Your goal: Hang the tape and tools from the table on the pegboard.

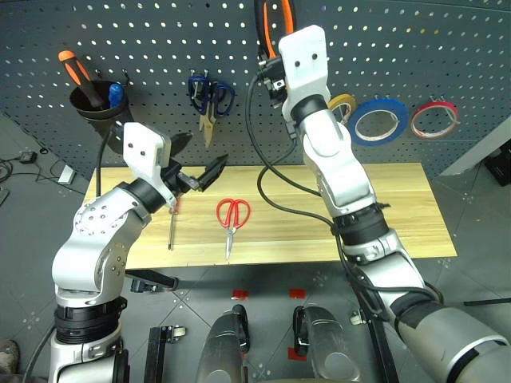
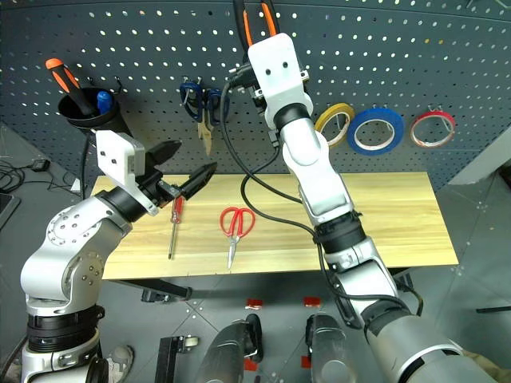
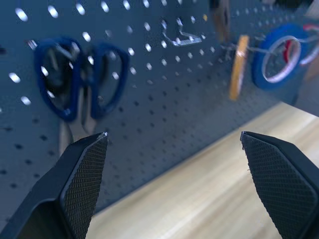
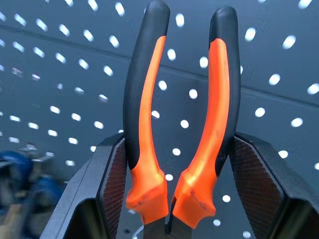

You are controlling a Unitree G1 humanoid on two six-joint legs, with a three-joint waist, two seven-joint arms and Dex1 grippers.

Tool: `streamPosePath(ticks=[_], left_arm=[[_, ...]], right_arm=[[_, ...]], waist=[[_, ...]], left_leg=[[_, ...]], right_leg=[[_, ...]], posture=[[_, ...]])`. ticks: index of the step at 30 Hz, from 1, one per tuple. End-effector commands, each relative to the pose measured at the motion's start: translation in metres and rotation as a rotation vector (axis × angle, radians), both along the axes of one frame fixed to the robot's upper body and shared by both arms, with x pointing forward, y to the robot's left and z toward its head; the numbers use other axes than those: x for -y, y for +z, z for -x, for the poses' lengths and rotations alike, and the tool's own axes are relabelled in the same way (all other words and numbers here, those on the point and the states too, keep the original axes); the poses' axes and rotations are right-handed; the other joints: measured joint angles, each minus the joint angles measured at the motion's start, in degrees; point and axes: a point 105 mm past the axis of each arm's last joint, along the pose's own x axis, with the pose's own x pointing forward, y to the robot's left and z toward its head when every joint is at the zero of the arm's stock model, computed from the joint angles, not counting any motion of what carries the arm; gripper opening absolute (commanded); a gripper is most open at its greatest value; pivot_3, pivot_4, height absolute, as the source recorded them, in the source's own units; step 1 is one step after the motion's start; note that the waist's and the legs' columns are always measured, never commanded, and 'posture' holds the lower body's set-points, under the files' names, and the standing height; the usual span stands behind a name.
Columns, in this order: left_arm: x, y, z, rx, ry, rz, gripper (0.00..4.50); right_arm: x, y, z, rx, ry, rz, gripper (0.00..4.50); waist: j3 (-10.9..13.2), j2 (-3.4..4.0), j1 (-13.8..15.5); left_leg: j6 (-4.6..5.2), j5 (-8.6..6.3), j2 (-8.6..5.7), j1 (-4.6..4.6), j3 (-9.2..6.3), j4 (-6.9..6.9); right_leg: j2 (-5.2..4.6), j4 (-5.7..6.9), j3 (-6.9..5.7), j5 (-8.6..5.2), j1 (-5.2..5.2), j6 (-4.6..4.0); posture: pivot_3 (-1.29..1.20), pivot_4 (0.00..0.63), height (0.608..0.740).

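My right gripper [image 4: 179, 144] is raised in front of the dark grey pegboard [image 1: 160, 40], shut on the pliers [image 4: 149, 99], whose orange-and-black handles [image 1: 275, 20] point upward. The blue tape [image 1: 381, 121] hangs on a pegboard hook. On the wood-grain table [image 1: 383, 207] lie the red-handled scissors [image 1: 232, 215] and, to their left, the slim red-handled screwdriver [image 2: 175, 219]. My left gripper [image 1: 207, 148] hovers open and empty above the table's left part, over the screwdriver's handle, facing the board.
Dark-blue scissors [image 1: 209, 97] hang left of centre on the board. A yellow tape roll [image 1: 343, 104] and a red-rimmed roll [image 1: 434, 118] flank the blue tape. A black holder [image 1: 96, 100] at the far left carries an orange-handled screwdriver [image 1: 77, 70].
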Motion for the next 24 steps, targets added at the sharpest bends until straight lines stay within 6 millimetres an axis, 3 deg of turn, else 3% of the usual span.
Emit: streamPosePath(ticks=[1,5,11,24], left_arm=[[0.006,0.005,-0.003,0.027,-0.002,-0.016,4.5],[0.014,0.006,-0.005,0.021,-0.02,-0.001,4.5],[0.015,0.007,-0.013,0.021,-0.008,0.011,4.5],[0.025,-0.003,-0.029,0.013,-0.015,0.022,4.5]], right_arm=[[-0.004,0.04,0.01,0.169,0.009,-0.053,2.77],[-0.007,0.048,0.008,0.206,0.006,-0.07,2.77],[-0.008,0.045,0.0,0.208,-0.01,-0.088,2.77],[0.001,-0.005,-0.024,0.107,-0.099,-0.083,2.77]], waist=[[0.0,0.0,0.06],[0.01,0.01,0.4],[0.11,0.04,0.79],[0.43,0.09,1.41]], left_leg=[[-0.01,0.0,0.04,0.0,0.02,-0.02],[-0.02,0.01,0.1,0.01,0.11,-0.02],[-0.02,0.01,0.11,0.01,0.11,0.0],[-0.02,0.01,0.13,0.04,0.14,-0.01]], right_leg=[[0.01,0.0,0.0,0.0,-0.02,0.0],[0.04,0.01,0.0,0.0,-0.06,0.0],[0.04,0.04,0.06,0.0,-0.07,0.0],[0.04,0.03,0.22,-0.01,-0.07,-0.01]], posture=[[-0.15,0.235,0.74],[-0.14,0.25,0.74],[-0.12,0.288,0.74],[-0.11,0.332,0.74]])
